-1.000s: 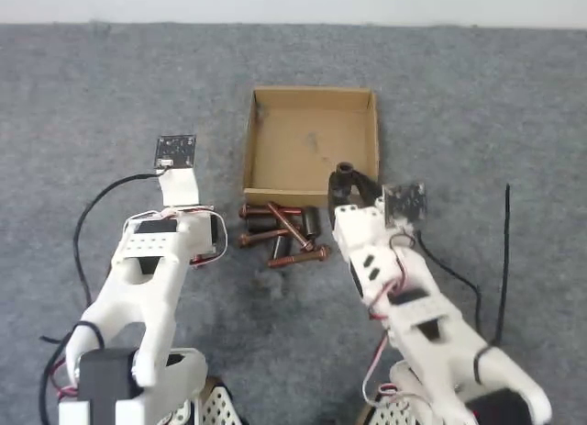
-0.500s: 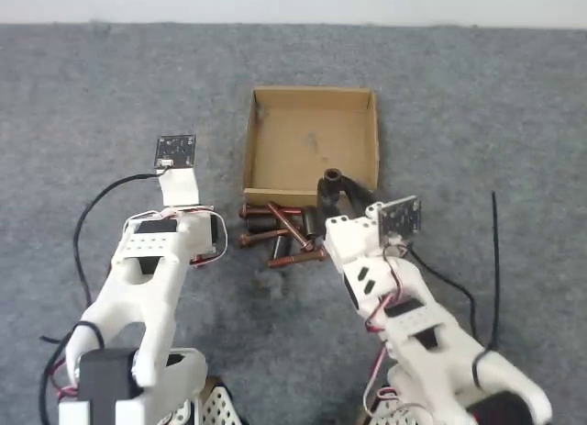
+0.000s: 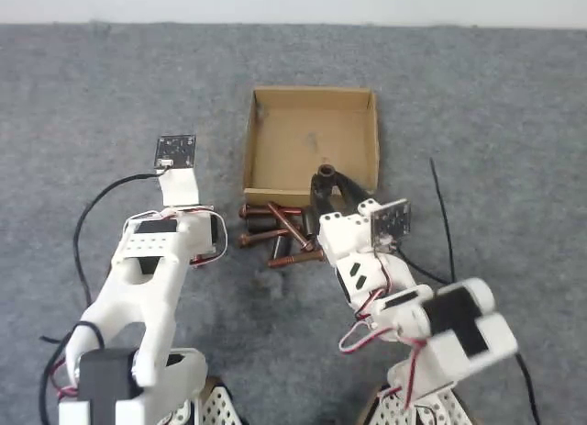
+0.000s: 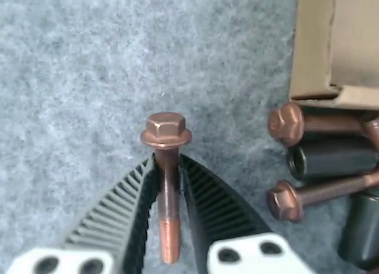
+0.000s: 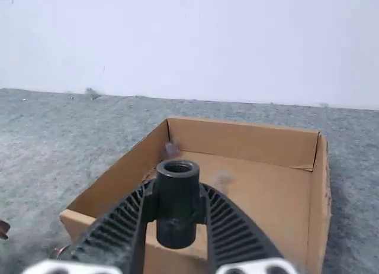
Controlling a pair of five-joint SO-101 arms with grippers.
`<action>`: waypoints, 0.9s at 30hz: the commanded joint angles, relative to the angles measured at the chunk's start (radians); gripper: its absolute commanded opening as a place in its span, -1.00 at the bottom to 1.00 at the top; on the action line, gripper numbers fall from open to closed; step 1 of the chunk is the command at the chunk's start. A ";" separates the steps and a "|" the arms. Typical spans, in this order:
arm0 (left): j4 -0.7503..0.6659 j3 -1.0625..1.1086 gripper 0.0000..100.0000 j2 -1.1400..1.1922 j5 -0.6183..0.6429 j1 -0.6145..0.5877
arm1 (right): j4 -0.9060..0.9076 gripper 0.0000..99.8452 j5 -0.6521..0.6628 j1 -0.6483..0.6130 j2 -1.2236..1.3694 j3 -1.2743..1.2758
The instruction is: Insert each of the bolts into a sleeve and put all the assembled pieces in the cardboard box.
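Observation:
My left gripper (image 4: 167, 163) is shut on the shank of a copper bolt (image 4: 167, 167), whose hex head (image 4: 166, 131) points away over the grey carpet. My right gripper (image 5: 176, 194) is shut on a black sleeve (image 5: 176, 197) held upright, bore up. In the high view that sleeve (image 3: 323, 177) hangs at the front wall of the cardboard box (image 3: 312, 95), beside the pile. The pile holds several loose bolts (image 3: 275, 234) and black sleeves (image 3: 310, 221), lying just in front of the box between the two arms.
Grey carpet covers the table, with a white wall behind. More bolts (image 4: 284, 200) and a sleeve (image 4: 331, 157) lie close beside the left gripper, near the box corner (image 4: 331, 49). A black cable (image 3: 445, 232) trails to the right of the right arm.
The right arm has swung left with the sleeve, from the box's front right corner toward the pile. The left arm has stayed still.

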 commanded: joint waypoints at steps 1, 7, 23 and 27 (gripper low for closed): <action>-0.026 -0.005 -0.98 -0.061 -0.011 0.003 | -0.209 -0.99 0.069 -0.008 0.077 -0.003; -0.026 -0.005 -0.98 -0.061 -0.011 0.002 | -0.430 -0.99 0.169 -0.059 0.220 0.114; -0.206 -0.081 -0.98 -0.407 -0.003 0.117 | -0.427 -0.99 0.172 -0.130 0.214 0.166; -0.206 -0.081 -0.98 -0.563 -0.002 0.193 | -0.427 -0.99 0.166 -0.133 0.214 0.164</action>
